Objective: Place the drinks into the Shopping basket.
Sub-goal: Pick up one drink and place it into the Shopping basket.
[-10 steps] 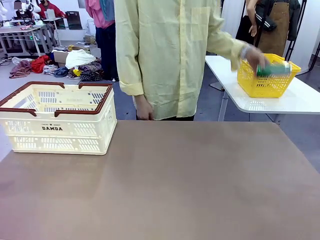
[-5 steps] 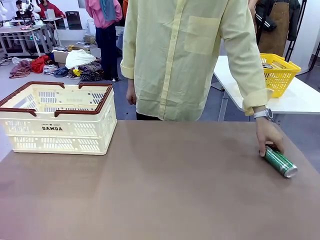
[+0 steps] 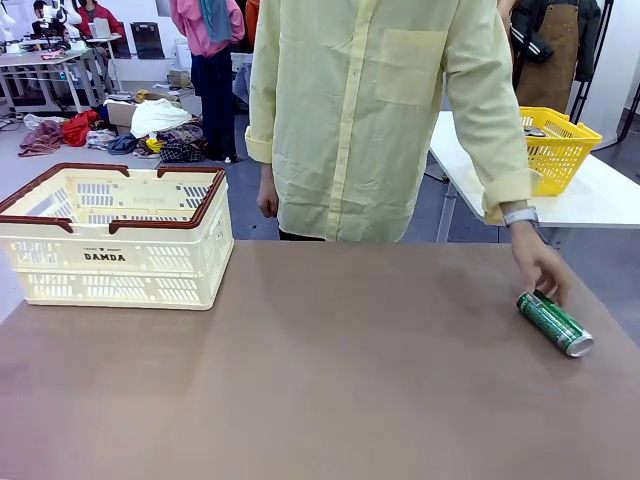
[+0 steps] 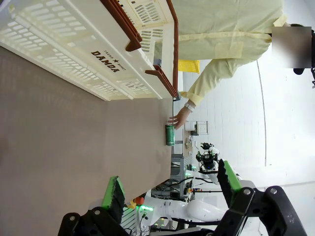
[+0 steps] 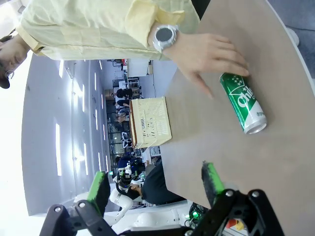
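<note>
- I judge that the task is at its very start. The green can (image 3: pixel 555 323) lies on its side on the brown surface (image 3: pixel 330 380), at the right edge of the front view, and it is not yet in the basket (image 3: pixel 100 275).
- The person's hand (image 3: pixel 543 272) touches the far end of the can with the fingertips.
- The basket stands at the left of the front view, well apart from the can.
- For the next move I think I should wait until the hand leaves. Then I bring my right pincer (image 5: pixel 155 179) down across the can's round body, because a lying can rolls easily, and carry it over to the basket.
- My right pincer is spread wide. It holds nothing and touches nothing.
- My left pincer (image 4: pixel 170 184) is also spread wide and empty, with the basket in the upper left of its view.
</note>
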